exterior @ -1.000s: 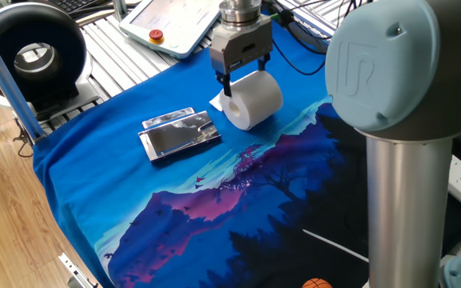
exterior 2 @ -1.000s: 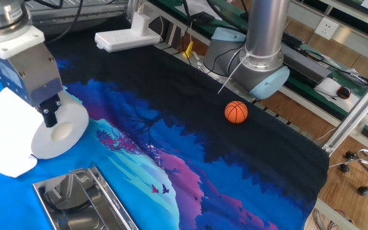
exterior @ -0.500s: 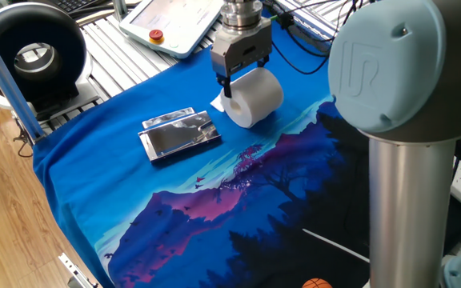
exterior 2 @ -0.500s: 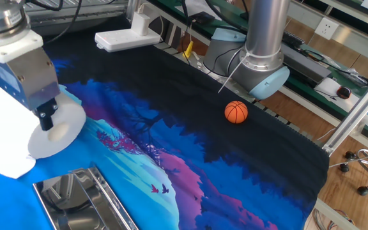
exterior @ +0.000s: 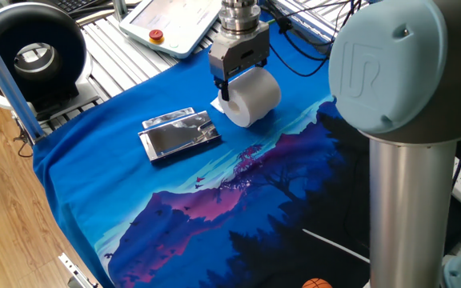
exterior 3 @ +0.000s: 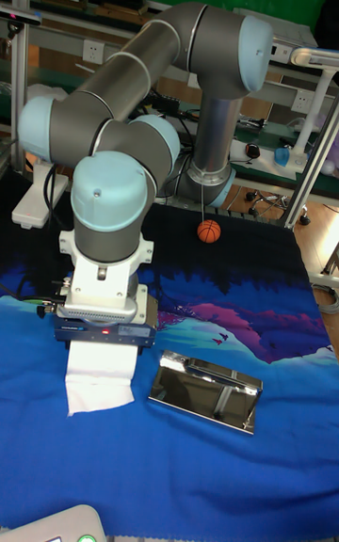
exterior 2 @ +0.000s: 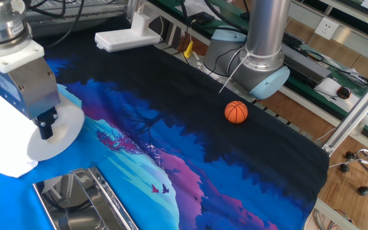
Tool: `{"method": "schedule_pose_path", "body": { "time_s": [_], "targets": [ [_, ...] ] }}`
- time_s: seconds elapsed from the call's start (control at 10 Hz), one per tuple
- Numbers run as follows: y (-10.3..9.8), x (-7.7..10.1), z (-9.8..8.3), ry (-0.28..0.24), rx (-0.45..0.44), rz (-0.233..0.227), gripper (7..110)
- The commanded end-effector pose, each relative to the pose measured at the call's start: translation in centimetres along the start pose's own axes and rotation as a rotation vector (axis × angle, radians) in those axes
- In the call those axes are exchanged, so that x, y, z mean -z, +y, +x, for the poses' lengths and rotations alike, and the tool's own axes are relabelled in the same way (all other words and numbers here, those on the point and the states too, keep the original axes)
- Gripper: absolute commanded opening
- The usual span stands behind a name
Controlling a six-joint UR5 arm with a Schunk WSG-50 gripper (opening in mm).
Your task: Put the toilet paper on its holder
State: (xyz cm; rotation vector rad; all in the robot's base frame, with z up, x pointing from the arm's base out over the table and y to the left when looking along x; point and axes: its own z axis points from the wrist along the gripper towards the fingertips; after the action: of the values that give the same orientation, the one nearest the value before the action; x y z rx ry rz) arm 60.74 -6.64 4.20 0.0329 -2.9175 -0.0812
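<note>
The toilet paper (exterior: 253, 98) is a white roll lying on its side on the blue cloth, its loose sheet (exterior 2: 5, 160) trailing on the cloth. My gripper (exterior: 230, 85) comes down from above and is open around the roll's two ends. One finger (exterior 2: 45, 126) is outside the near end, by the hollow core; the other is hidden behind the roll. The holder (exterior: 180, 134), a shiny silver rectangle with folded edges, lies flat just left of the roll. In the tall fixed view the toilet paper (exterior 3: 99, 371) lies on the cloth under the gripper (exterior 3: 100, 339), with the holder (exterior 3: 208, 378) to its right.
A white pendant (exterior: 174, 20) with a red button lies behind the gripper, and a black round device (exterior: 34, 54) stands at the far left. A small basketball (exterior 2: 236, 112) rests on the dark cloth near the arm's base (exterior 2: 264, 70). A white block (exterior 2: 126, 38) sits at the cloth's far edge.
The gripper, still open around the roll, has come down slightly, and the roll has shifted a little. The holder has not moved.
</note>
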Motion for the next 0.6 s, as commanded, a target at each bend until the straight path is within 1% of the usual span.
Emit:
{"method": "schedule_pose_path", "body": {
  "time_s": [0.0, 0.2, 0.3, 0.4, 0.5],
  "targets": [
    [-0.16, -0.87, 0.84, 0.026, 0.02, 0.007, 110],
    [-0.07, -1.7, 1.42, 0.032, 0.015, 0.013, 110],
    [0.06, -1.61, 1.63, 0.037, 0.011, 0.005, 110],
    [-0.07, -1.46, 1.66, 0.037, -0.004, 0.012, 110],
    [-0.07, -1.39, 1.68, 0.039, -0.036, 0.017, 66]
  ]
}}
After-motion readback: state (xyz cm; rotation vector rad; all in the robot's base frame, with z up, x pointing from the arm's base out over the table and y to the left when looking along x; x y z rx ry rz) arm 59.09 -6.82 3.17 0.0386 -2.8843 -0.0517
